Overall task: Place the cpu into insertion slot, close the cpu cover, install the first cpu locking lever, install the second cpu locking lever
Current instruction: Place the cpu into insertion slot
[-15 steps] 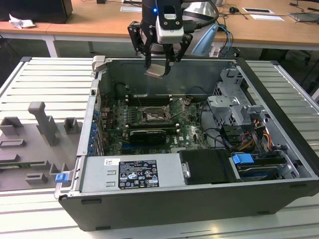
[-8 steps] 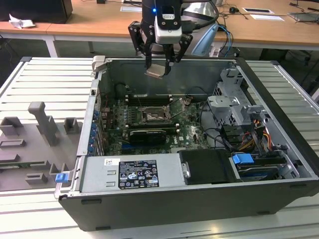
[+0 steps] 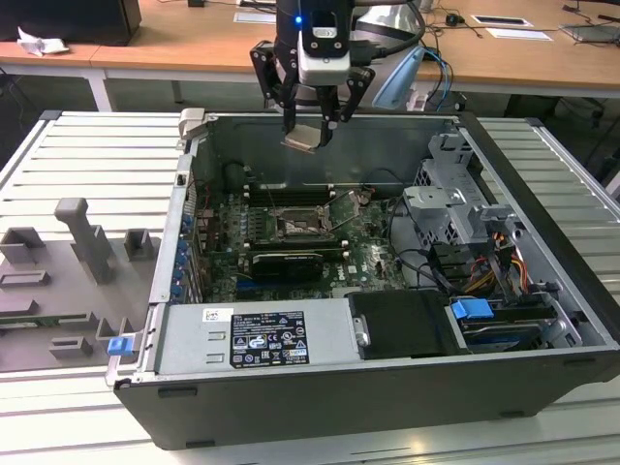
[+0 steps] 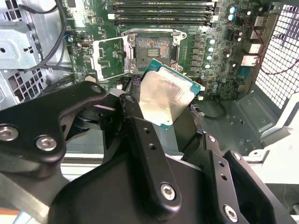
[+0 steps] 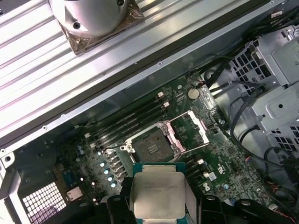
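Overhead, gripper (image 3: pixel 308 130) pinches flat silvery sq. cpu (image 3: pixel 303 140), teal-edged.

Arm (image 3: pixel 320 39): upright, wrist pointing straight down.
Gripper (image 3: pixel 310 124): hanging high, clamped on the cpu (image 3: pixel 303 139), which sits tilted.

You can see the cpu (image 5: pixel 159 193) has a pale metal top with a dull, slightly smudged sheen, edged in green board. The tool (image 3: pixel 308 131) looks like matt black metal, dotted with bright screw heads. The cpu cover (image 5: pixel 200 130) is thin silvery metal that glints. The insertion slot (image 5: pixel 152 148) is dark and matt inside a metal rim. Your bench (image 3: pixel 87 155) is ribbed pale grey metal, smooth with a soft shine.
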Robot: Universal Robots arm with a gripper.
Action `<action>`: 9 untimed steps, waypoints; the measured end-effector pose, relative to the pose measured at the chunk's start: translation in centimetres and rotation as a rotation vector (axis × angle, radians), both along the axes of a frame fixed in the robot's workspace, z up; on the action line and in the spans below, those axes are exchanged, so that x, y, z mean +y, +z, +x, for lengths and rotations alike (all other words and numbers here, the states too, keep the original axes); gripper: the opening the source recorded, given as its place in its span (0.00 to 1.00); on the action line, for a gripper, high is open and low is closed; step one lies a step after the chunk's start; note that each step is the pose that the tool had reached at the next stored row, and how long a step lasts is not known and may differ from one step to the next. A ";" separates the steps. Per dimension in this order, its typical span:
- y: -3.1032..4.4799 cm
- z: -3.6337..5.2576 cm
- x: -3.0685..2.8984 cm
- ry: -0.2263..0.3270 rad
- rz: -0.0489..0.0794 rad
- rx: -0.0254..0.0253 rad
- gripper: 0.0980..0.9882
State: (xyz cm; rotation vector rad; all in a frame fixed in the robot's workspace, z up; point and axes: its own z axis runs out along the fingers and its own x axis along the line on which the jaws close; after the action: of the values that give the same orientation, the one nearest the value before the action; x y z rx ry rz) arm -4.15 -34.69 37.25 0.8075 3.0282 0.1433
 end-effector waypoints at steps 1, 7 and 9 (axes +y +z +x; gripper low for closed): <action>0.00 0.00 0.00 -0.005 0.000 0.0000 0.48; -0.04 0.00 0.00 -0.066 0.000 0.0000 0.48; -0.07 0.00 0.00 -0.108 0.000 -0.0001 0.48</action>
State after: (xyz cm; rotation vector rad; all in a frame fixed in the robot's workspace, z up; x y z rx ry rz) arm -4.15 -34.69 37.18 0.9676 2.9757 0.1427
